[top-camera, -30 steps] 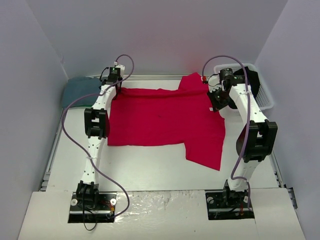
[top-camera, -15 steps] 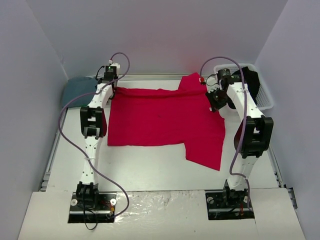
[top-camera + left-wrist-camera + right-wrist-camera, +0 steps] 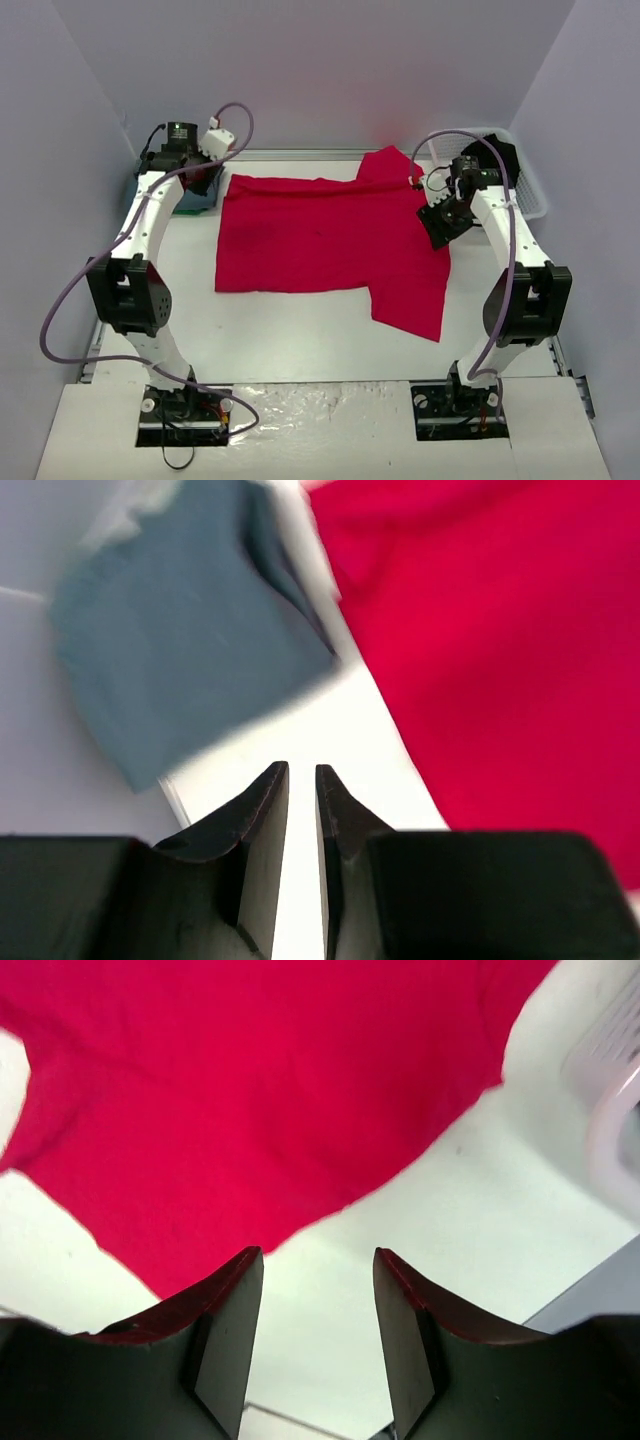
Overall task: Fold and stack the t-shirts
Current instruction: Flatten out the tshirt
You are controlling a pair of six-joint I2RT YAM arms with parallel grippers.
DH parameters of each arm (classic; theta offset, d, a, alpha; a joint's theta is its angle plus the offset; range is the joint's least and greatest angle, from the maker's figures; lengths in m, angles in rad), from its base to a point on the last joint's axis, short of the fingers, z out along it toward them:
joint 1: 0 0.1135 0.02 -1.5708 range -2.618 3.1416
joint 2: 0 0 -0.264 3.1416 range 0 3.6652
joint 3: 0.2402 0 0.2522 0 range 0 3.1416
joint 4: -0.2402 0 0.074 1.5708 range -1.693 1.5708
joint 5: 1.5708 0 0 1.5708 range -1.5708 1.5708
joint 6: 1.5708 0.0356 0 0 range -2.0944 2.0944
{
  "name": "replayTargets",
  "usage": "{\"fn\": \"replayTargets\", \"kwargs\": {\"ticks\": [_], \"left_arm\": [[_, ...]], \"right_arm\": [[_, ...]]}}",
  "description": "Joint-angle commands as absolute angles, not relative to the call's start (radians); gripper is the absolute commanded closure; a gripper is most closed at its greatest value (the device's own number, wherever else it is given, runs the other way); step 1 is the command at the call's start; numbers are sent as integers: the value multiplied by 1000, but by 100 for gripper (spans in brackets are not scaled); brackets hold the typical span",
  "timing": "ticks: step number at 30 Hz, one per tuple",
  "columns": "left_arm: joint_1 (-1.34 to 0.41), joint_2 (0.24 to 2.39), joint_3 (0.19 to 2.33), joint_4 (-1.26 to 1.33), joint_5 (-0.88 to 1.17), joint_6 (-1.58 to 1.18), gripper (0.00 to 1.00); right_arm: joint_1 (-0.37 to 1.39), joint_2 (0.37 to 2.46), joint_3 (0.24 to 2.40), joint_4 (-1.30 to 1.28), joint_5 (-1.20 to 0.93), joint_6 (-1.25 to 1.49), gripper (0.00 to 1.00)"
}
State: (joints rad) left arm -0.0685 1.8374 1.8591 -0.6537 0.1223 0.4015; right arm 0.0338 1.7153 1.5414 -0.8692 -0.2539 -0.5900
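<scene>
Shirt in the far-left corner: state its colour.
The shirt is slate blue-grey; the left wrist view shows it best.

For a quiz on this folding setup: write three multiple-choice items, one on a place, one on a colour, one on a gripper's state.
1. Where does the blue-grey t-shirt lie? A hanging from the right gripper; B at the far left corner of the table; C at the near edge.
2. What colour is the spread t-shirt in the middle? A black; B white; C red.
3. How is the right gripper? A open, empty; B shut on red cloth; C shut on blue-grey cloth.
Key: B, it lies beside the spread t-shirt's far left edge; C, plain from above; A, its fingers stand apart with nothing between.
</scene>
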Motion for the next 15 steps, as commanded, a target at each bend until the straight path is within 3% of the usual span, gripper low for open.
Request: {"fn": "replayTargets", "kwargs": {"ticks": [1, 11, 13, 15], "left_arm": [[-98, 1778, 1703, -896, 198, 552, 83], [-268, 1488, 1243, -881, 115, 623, 83], [-268, 1485, 1203, -862, 130, 569, 84], [-272, 1483, 1180, -809, 117, 519, 89]], "right_arm": [[5, 1625, 1453, -942, -262, -641, 55], [-77, 1566, 1227, -965, -262, -706, 55], [-81, 1589, 1206, -956, -268, -710, 64], [-83, 1617, 1193, -940, -284, -706, 81]]}}
